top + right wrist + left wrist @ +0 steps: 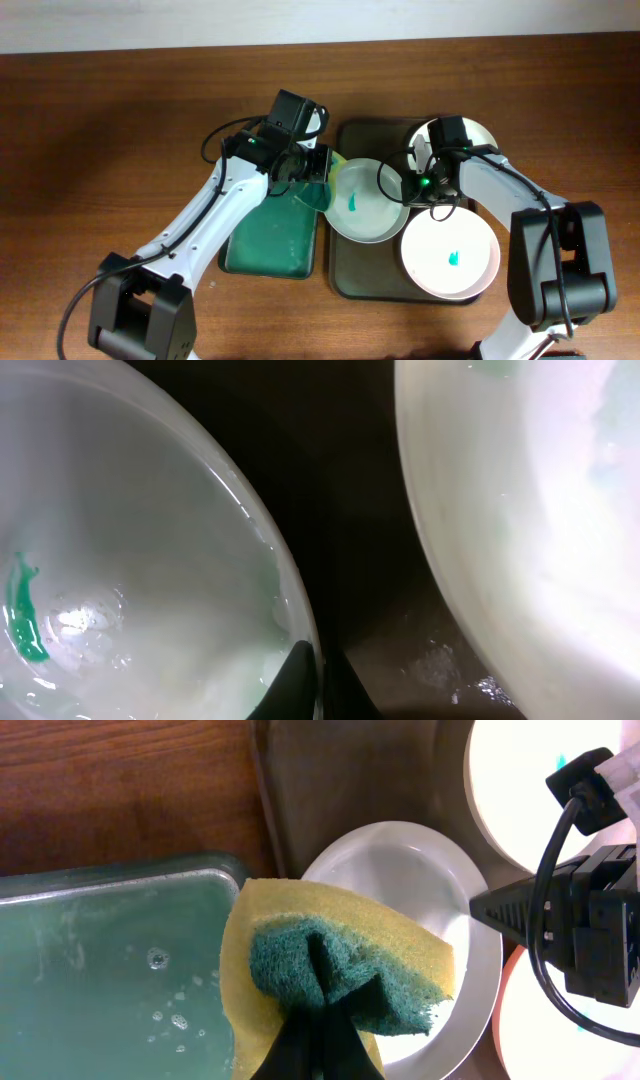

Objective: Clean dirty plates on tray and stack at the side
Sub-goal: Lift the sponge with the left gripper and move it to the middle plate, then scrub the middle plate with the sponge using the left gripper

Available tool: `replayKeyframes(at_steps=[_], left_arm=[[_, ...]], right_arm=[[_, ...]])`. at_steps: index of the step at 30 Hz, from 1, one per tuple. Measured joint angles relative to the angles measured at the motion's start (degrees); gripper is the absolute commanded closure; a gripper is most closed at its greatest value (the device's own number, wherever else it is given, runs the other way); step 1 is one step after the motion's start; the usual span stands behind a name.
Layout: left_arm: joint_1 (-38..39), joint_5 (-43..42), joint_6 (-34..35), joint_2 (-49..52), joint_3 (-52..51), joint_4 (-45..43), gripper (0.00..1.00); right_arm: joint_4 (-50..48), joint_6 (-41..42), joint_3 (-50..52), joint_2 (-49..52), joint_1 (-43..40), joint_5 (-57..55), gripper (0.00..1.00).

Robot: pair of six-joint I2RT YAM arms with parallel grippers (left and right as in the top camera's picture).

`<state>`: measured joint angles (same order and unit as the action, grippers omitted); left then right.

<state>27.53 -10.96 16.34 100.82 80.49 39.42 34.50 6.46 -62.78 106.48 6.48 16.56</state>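
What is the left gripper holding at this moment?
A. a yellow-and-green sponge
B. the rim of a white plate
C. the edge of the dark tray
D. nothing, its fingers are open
A: in the left wrist view the left gripper pinches the folded yellow-and-green sponge; it is the right gripper that grips the rim of the smeared plate.

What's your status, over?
Left claw shut on sponge, over the plate's edge. Right claw pinching rim of smeared plate on tray. Not yet wiped. Nothing blocking.
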Motion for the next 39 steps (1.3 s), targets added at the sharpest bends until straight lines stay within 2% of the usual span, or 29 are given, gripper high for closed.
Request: replayKeyframes(at_steps=[6,9,15,26,30,31,32,35,39], left_arm=[[0.00,-0.02,0.02,0.02,0.00,-1.86,1.00],[0.44,-0.61,0.24,1.14,0.00,-4.33,1.00],[3.34,-6.38,2.36,10.40,0.00,-13.44,1.00],[9.22,-14.47,6.23,21.16,0.24,-24.87,1.00],[9.86,-14.71,6.99,22.21,1.16,-24.22,1.00],[9.86,-14.29,7.10,22.21,1.53,-23.45,0.98],[9.88,-13.66,7.13,22.23,2.27,-22.29,0.89],[9.86,-13.07,6.56,22.51,4.17,-18.95,0.68],[9.25,-12.15,2.84,23.39,11.21,-6.45,0.54]], right_arm=[[2.05,2.71,0.00,-0.48,0.00,-2.51,0.96],[4.55,4.20,0.00,-2.08,0.00,-7.37,0.96],[5.16,5.16,0.00,-4.11,0.00,-10.34,0.96],[4.81,5.33,0.00,-4.11,0.00,-10.82,0.96],[4.94,5.35,0.22,-4.11,-0.04,-11.41,0.96],[4.94,5.38,0.22,-4.11,-0.04,-11.41,0.96],[4.87,5.35,0.22,-4.11,-0.04,-11.41,0.96],[4.92,5.35,0.22,-4.11,-0.04,-11.15,0.96],[4.68,5.35,0.22,-4.11,-0.04,-10.88,0.96]])
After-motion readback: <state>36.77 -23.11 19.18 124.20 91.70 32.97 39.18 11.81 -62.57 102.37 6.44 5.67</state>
